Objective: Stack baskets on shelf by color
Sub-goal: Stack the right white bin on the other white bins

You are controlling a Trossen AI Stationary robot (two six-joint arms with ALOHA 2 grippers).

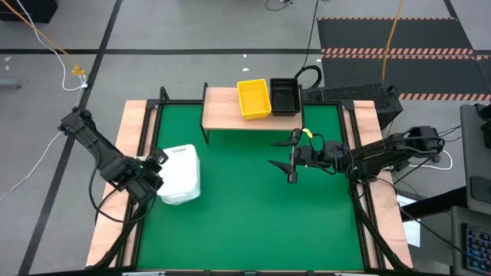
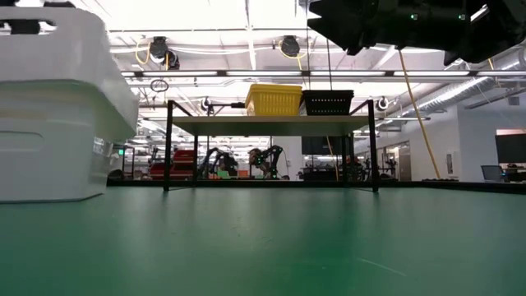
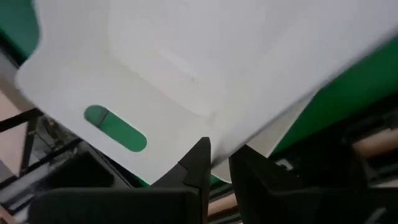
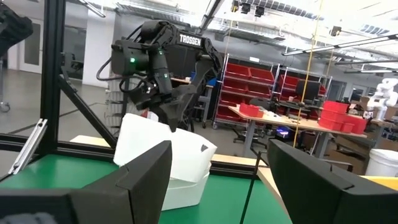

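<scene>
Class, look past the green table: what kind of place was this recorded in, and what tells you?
Probably a robotics lab or workshop: red parts bins, workbenches and another robot arm fill the room behind.

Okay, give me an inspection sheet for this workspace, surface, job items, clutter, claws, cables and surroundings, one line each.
Surface: green mat, wooden borders.
Job's things: shelf at the far edge holds a yellow basket and a black basket side by side; white baskets on the mat's left side, tilted.
Clutter: nothing seen.
Claws: left claw fingers astride the white baskets' rim, narrow gap; right claw open above mid-mat, empty.
Cables: yellow cable on the floor, far left.
Surroundings: red bins on benches behind.
</scene>
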